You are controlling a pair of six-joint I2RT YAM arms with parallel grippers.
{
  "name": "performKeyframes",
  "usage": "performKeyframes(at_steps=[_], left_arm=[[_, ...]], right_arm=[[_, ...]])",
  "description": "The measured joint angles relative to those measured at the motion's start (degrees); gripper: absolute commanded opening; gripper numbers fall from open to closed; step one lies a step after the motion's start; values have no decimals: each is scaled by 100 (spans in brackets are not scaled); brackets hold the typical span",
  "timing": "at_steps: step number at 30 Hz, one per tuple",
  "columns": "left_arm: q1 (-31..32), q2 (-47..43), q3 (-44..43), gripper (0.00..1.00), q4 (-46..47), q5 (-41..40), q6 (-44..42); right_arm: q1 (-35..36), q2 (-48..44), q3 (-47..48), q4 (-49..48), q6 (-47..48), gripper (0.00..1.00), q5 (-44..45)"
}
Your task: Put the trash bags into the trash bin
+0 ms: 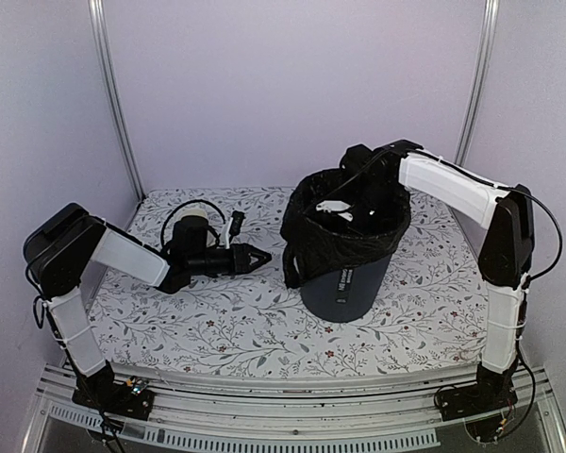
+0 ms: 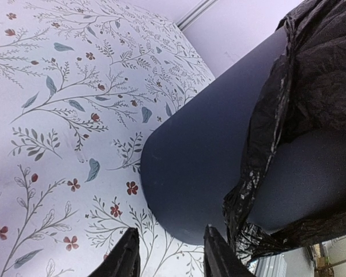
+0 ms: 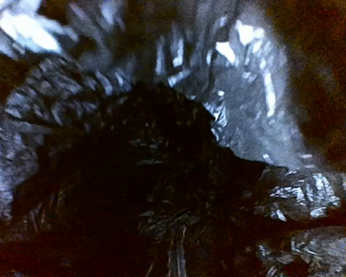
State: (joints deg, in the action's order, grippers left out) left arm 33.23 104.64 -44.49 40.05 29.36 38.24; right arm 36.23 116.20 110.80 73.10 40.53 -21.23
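Note:
The dark grey trash bin (image 1: 351,283) stands upright right of the table's middle. The glossy black trash bag (image 1: 307,241) lines its mouth and hangs over the rim, lowest on the left side. In the left wrist view the bin's wall (image 2: 207,161) and the crumpled bag (image 2: 311,75) fill the right half. My left gripper (image 1: 262,257) lies low over the table just left of the bin, open, nothing between its fingers (image 2: 130,254). My right arm (image 1: 443,184) reaches down into the bin. Its gripper (image 3: 176,254) is shut, deep among the dark folds of the bag (image 3: 248,115).
The table wears a white floral cloth (image 1: 217,321). Lilac walls close in the back and both sides, with metal posts (image 1: 113,94) at the rear corners. An aluminium rail (image 1: 283,420) runs along the near edge by the arm bases.

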Motion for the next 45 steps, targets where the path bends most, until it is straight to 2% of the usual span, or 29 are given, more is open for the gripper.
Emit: performKeyframes(at_steps=[25, 34, 38, 42, 44, 45], left_arm=[[-4, -15, 42, 39, 35, 15, 87], [-146, -391, 42, 40, -208, 9, -79], [-365, -745, -96, 42, -826, -33, -455], [-599, -1102, -531, 48, -1681, -227, -994], [-708, -1274, -804, 52, -2131, -415, -1283], [-767, -1351, -946, 55, -2350, -525, -1414]], right_arm=[[-94, -396, 1268, 26, 92, 3, 262], [-490, -686, 1631, -144, 81, 3, -142], [-938, -970, 1539, -450, -28, 4, -562], [-1779, -1484, 817, -1252, -426, 21, -1213], [-2326, -1814, 223, -1869, -769, 41, -1491], [-2518, -1943, -28, -2116, -981, 46, -1565]])
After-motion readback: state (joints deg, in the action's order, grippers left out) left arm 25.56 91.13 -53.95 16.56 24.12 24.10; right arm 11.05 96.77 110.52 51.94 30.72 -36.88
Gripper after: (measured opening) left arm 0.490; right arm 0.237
